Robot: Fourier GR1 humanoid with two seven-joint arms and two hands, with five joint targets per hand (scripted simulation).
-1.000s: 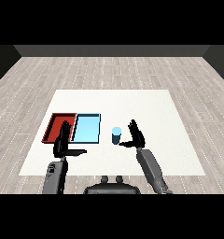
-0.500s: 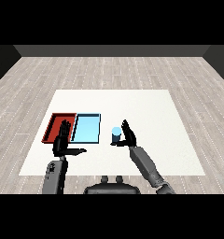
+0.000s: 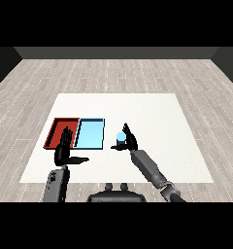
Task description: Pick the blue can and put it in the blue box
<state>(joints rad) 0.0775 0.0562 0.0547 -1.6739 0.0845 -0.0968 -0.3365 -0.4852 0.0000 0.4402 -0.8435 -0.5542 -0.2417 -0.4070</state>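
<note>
The blue can (image 3: 120,138) stands upright on the white table (image 3: 152,116), just right of the light blue tray (image 3: 91,134). My right hand (image 3: 130,141) is against the can's right side, fingers still fairly straight and pointing up, thumb reaching across in front of the can's base. The hand hides part of the can's right side. My left hand (image 3: 64,150) hovers open over the front edge of the red tray (image 3: 56,131), fingers up and thumb stretched to the right.
The red and light blue trays lie side by side at the table's left, both with nothing in them. Bare white table stretches to the right of and behind the can. A wooden floor surrounds the table.
My right hand has moved left and closed in on the can, from a gap beside it to contact with its side. The left hand has barely shifted.
</note>
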